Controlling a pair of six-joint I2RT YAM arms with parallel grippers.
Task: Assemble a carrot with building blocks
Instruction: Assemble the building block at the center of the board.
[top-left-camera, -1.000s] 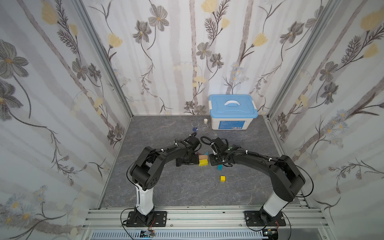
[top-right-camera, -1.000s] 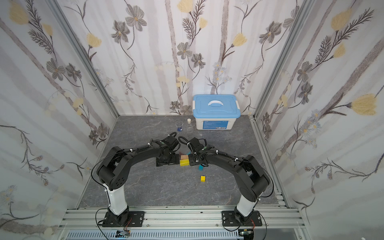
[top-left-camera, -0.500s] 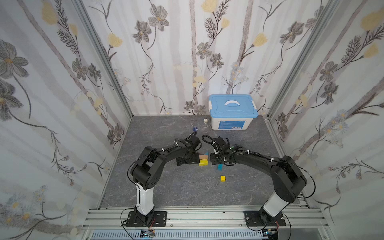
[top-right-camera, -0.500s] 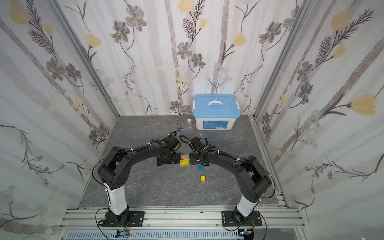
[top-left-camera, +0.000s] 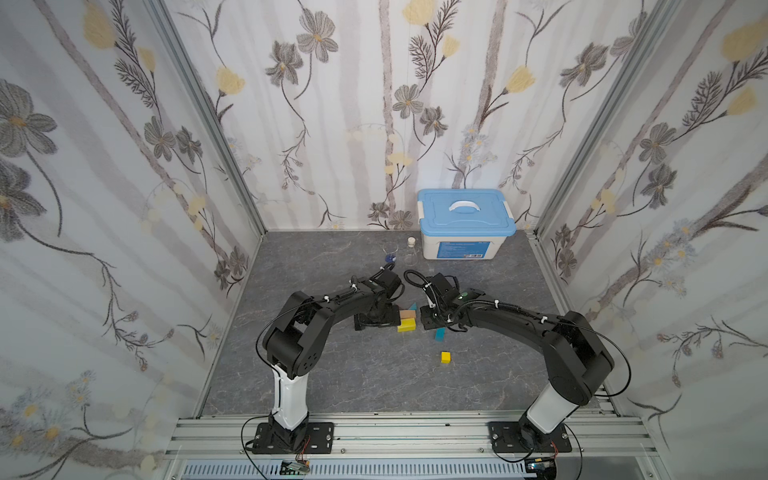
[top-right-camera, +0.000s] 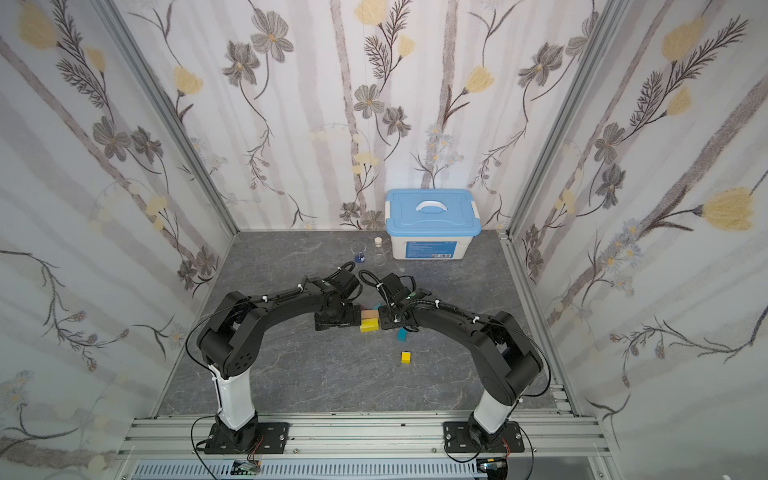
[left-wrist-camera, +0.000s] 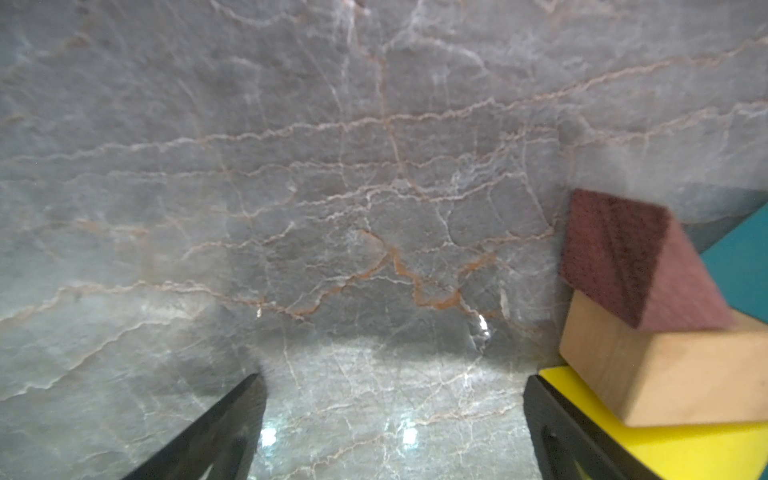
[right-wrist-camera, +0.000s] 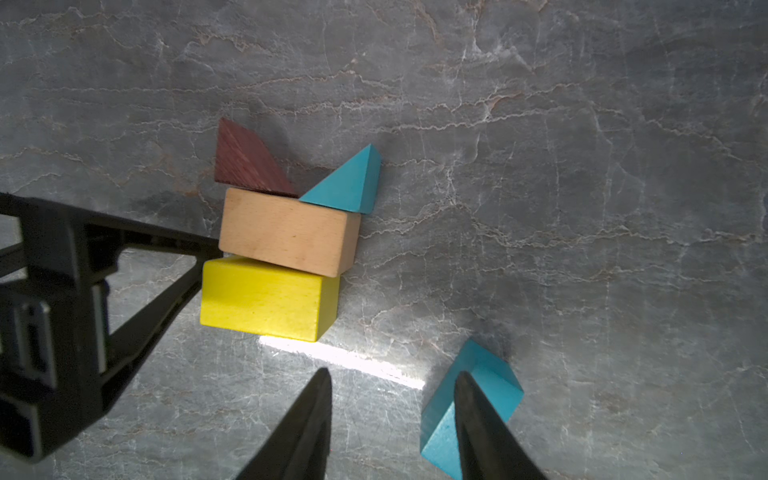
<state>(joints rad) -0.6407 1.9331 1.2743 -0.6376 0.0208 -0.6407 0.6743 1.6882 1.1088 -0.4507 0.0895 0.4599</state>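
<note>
**A:** Where is the carrot sitting?

**B:** The carrot (top-left-camera: 406, 319) is lying half-built in the middle of the grey table (top-left-camera: 340, 374), between the two grippers. The tan bar (right-wrist-camera: 286, 230) is lying flat. The maroon triangle (right-wrist-camera: 245, 160) and the teal triangle (right-wrist-camera: 349, 183) are touching its far long side. The yellow bar (right-wrist-camera: 266, 297) is pressing against its near side, shifted a little toward the left gripper (left-wrist-camera: 395, 376).

**A:** And the loose blocks?

**B:** A second teal triangle (right-wrist-camera: 496, 380) is lying askew just beside the right gripper (right-wrist-camera: 392, 374), apart from the yellow bar. The yellow cube (top-left-camera: 446, 357) is sitting alone nearer the front rail (top-left-camera: 415, 428), well apart from everything.

**A:** What are the grippers doing?

**B:** The left gripper is hanging with its jaws spread wide over bare table, holding nothing. One of its fingers (right-wrist-camera: 199, 247) is touching the end of the tan-and-yellow pair. The right gripper is hovering with its jaws partly apart, bare table showing between the tips.

**A:** Is anything getting in the way?

**B:** One right finger (right-wrist-camera: 486, 449) is crossing in front of the second teal triangle and hiding part of it; whether it is touching, I cannot tell. In both top views the left arm (top-left-camera: 332, 299) is hiding nearly all of the maroon triangle.

**A:** What else is standing around?

**B:** A blue-lidded white box (top-left-camera: 465, 216) is standing against the back wall (top-left-camera: 374, 124). A glass beaker (top-left-camera: 390, 251) and a small corked flask (top-left-camera: 411, 255) are standing just beside it, all well clear of the blocks.
</note>
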